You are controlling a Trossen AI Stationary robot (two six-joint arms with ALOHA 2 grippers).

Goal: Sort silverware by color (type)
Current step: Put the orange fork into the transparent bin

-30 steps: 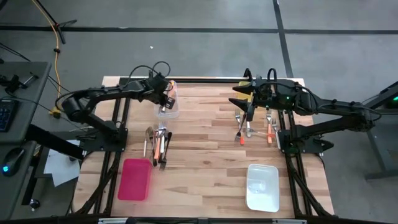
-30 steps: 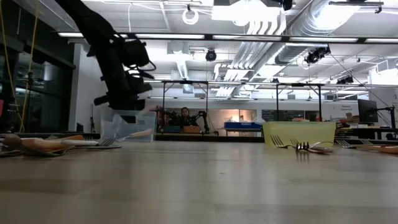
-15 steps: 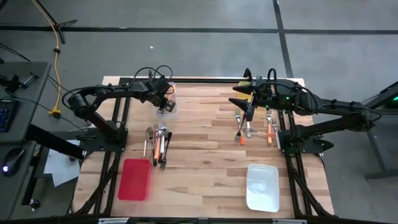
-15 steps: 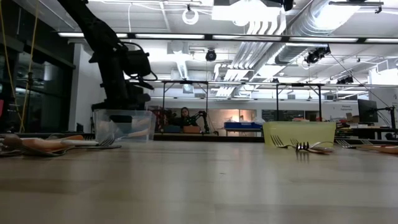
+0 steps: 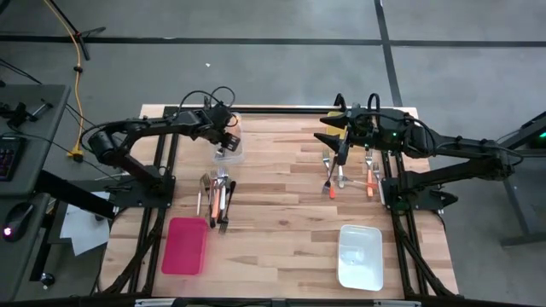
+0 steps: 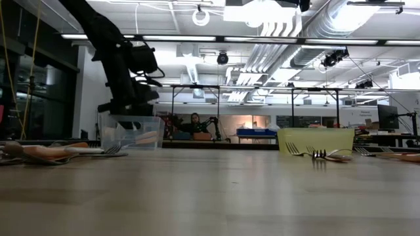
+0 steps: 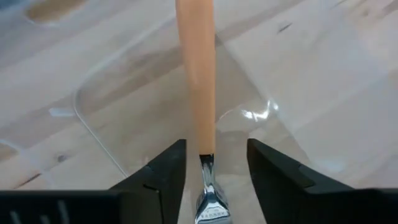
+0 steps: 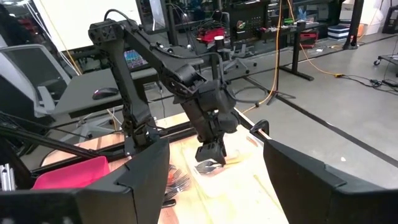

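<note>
1. Currently, the left gripper (image 5: 224,143) hovers over the clear bin (image 5: 232,152), fingers spread; the orange-handled fork (image 7: 198,93) lies in that bin, apparently just deposited.
2. Remaining silverware (image 5: 215,194) lies between the clear bin and the red bin (image 5: 184,246); fetching one is likely next.
3. The right gripper (image 5: 342,147) waits, fingers spread, above the right utensil cluster (image 5: 350,176).

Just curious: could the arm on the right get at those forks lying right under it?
Probably yes. The right gripper hangs open well above the forks, and nothing lies between them.
</note>
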